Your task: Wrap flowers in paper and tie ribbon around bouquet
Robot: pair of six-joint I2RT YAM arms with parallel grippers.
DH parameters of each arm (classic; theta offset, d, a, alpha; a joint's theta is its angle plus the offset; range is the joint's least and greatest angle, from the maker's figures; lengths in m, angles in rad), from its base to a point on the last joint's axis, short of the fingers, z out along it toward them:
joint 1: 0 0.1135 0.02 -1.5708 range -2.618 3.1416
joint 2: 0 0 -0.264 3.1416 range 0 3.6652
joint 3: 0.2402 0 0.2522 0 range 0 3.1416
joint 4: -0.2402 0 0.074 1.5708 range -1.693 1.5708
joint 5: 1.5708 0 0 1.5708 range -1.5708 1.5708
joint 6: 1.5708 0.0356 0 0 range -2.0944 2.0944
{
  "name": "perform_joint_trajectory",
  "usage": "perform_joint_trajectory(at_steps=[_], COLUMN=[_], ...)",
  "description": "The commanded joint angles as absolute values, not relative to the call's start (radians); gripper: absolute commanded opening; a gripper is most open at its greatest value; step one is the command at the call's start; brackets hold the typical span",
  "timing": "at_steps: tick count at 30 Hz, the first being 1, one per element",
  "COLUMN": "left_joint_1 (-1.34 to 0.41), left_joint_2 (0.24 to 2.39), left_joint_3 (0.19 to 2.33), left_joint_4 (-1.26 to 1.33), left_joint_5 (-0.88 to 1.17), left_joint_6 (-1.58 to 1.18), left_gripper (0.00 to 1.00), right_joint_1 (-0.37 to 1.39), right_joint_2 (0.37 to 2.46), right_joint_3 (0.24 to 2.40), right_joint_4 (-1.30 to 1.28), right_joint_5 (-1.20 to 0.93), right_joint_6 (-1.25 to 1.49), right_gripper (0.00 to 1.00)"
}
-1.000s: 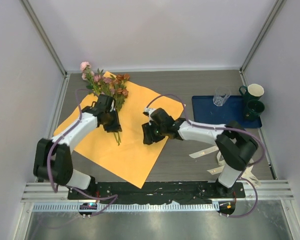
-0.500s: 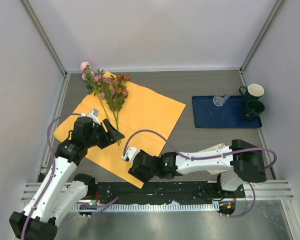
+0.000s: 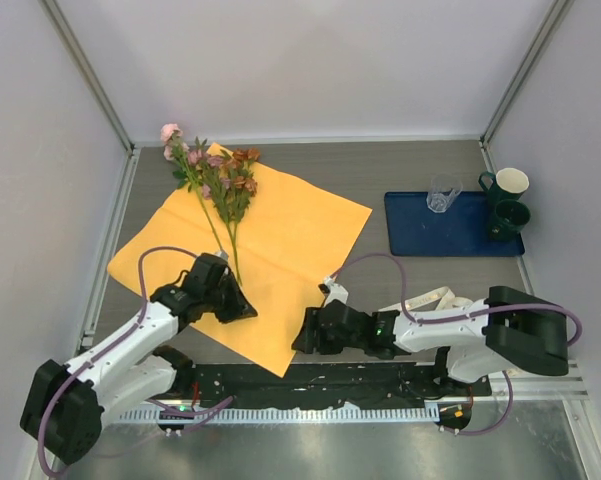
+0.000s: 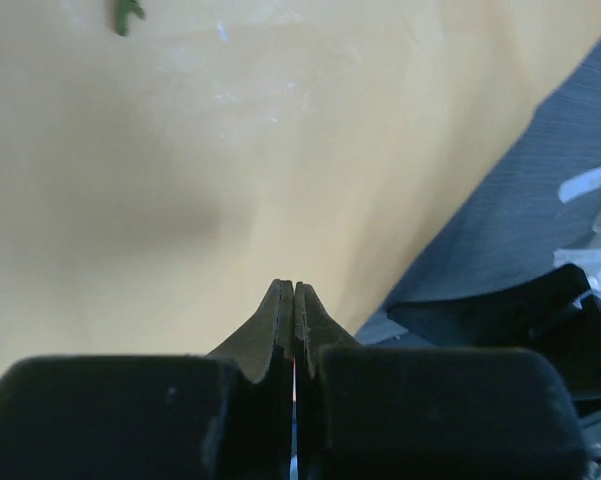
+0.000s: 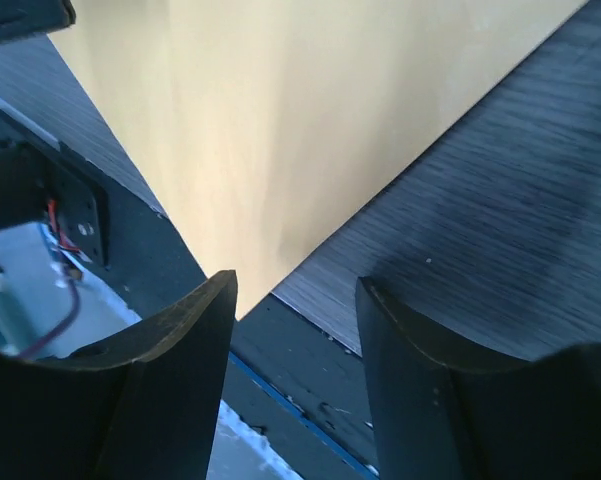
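Moved: both arms drawn back to the paper's (image 3: 290, 235) near edge.
Flowers (image 3: 215, 175): far left, on the paper's far corner.
Paper: flat on table (image 3: 410, 170).
Left jaws: clenched over near-left paper.
Right jaws: parted, empty, at near corner.

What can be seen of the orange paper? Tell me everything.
The paper is one large bright orange sheet with faint creases, lying flat and unfolded, turned cornerwise on the grey table. The flowers lie on its far left part, blooms past the corner. Its near corner reaches the black base rail. The shut left gripper is over its near edge; the open right gripper sits beside it.
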State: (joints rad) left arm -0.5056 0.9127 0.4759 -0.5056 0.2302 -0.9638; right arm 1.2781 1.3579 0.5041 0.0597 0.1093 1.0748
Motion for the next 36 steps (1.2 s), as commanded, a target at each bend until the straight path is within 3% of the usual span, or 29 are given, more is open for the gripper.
perform_joint_trajectory(at_steps=[1,10,20,27,31,36], left_joint_1=[-0.535,-0.600,-0.653,-0.655,-0.657,-0.655], left_joint_2=[0.966,1.130,1.154,1.137,1.127,1.129], left_joint_3=[0.436,0.425,0.400,0.399,0.397,0.402], left_joint_4=[-0.411,-0.423,-0.431,-0.436,-0.443,-0.451], left_joint_5=[0.063,-0.052,-0.106,-0.107,-0.110,-0.106], left_joint_6=[-0.982,-1.040,-1.074,-1.075,-1.078,-1.072], left_gripper=[0.00,0.00,0.00,0.00,0.00,0.00], right_joint_1=[1.267,1.267,1.276,1.276,1.195,1.059], right_joint_2=[1.419,1.566,1.611,1.447,1.350,1.263], right_joint_3=[0.423,0.328,0.322,0.284,0.295,0.270], right_joint_4=[0.373,0.649,0.830,0.539,0.327,0.292], right_joint_5=[0.061,0.041,0.014,0.172,0.224,0.187], right_joint_6=[1.324,1.468,1.486,1.461,1.376,1.278], right_gripper=[0.56,0.54,0.56,0.64,0.66,0.68])
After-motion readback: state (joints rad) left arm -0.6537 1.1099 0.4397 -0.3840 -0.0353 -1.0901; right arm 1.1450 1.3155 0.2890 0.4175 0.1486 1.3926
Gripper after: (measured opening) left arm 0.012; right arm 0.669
